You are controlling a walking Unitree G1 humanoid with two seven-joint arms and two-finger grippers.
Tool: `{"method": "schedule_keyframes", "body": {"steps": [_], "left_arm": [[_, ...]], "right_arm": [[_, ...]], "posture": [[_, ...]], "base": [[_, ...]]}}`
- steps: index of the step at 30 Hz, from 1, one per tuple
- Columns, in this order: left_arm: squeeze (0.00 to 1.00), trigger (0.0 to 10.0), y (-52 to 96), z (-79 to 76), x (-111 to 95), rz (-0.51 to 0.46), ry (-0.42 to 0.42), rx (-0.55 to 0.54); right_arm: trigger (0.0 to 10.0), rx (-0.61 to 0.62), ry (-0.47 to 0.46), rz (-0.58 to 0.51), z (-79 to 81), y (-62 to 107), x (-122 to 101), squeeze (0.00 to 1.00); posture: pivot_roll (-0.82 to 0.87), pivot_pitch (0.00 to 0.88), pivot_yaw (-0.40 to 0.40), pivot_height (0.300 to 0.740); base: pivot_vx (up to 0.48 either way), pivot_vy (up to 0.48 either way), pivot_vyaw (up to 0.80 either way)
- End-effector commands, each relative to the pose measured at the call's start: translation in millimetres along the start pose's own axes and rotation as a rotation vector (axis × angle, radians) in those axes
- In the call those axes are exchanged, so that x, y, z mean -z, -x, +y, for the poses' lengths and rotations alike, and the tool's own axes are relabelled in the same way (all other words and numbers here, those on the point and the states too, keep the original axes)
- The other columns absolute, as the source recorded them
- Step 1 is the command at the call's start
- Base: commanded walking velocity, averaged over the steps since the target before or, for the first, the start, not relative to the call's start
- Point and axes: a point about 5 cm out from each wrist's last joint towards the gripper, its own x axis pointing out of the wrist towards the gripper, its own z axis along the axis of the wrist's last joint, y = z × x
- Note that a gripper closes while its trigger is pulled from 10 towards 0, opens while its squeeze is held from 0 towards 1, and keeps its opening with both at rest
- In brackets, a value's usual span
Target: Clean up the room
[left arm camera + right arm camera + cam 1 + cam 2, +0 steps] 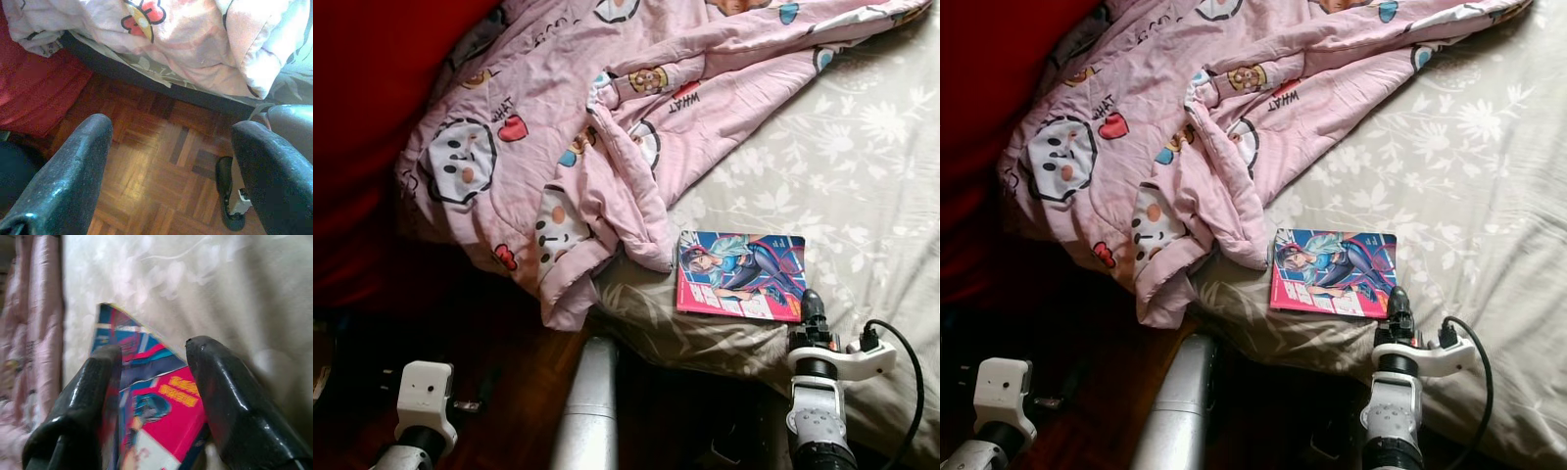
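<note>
A colourful comic book lies flat near the front edge of the bed, beside a crumpled pink cartoon-print blanket. My right gripper is at the book's near right corner. In the right wrist view its fingers are open and straddle the book's edge. My left gripper is open with nothing between its fingers, high over the parquet floor beside the bed.
The bed has a pale floral sheet, bare on the right. The blanket hangs over the bed's front left edge. A large red cushion or cover sits at the left. A silver limb rises between the arms.
</note>
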Motion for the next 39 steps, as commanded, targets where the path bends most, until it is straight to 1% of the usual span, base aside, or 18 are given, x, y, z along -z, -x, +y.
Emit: {"method": "schedule_keyframes", "body": {"steps": [1,4,9,17,25,30,32,39], "left_arm": [[0.00,10.0,7.9,5.0,14.3,0.063,-0.016,-0.009],[0.00,10.0,7.8,5.1,15.3,0.062,-0.015,-0.009],[0.00,10.0,8.4,5.3,13.7,0.058,-0.016,-0.010],[0.00,10.0,10.2,6.5,12.1,0.053,-0.023,-0.011],[0.00,10.0,9.7,3.5,12.7,0.052,-0.022,-0.006],[0.00,10.0,10.0,4.1,14.3,0.057,-0.023,-0.006],[0.00,10.0,10.2,5.9,16.5,0.063,-0.024,-0.005],[0.00,10.0,9.5,6.3,19.2,0.071,-0.029,0.001]], "right_arm": [[10.0,-0.003,-0.029,0.026,-4.9,10.1,6.3,0.00],[10.0,-0.028,-0.042,0.035,-2.3,11.3,7.3,0.00],[10.0,0.000,-0.034,0.043,-9.3,16.7,7.1,0.00],[10.0,0.008,-0.043,-0.007,-10.9,20.5,-1.8,0.00],[10.0,0.018,-0.039,-0.007,-14.2,23.7,-3.3,0.00],[10.0,0.040,-0.029,0.015,-18.5,25.7,-0.1,0.00],[10.0,0.069,-0.032,0.008,-22.5,26.3,0.4,0.00],[10.0,0.094,-0.033,0.009,-26.1,26.0,2.1,0.00]], "posture": [[0.28,0.533,0.212,0.608],[0.28,0.533,0.212,0.608],[0.28,0.533,0.212,0.608],[0.28,0.519,0.214,0.608],[0.28,0.519,0.215,0.608],[0.28,0.519,0.215,0.608],[0.29,0.523,0.215,0.608],[0.29,0.531,0.219,0.608]], "base": [[0.000,0.000,0.00],[0.000,0.000,0.00],[0.000,0.000,0.00],[0.000,0.000,0.00],[0.000,0.000,0.00],[0.000,0.000,0.00],[0.000,0.000,0.00],[0.000,0.000,0.00]]}}
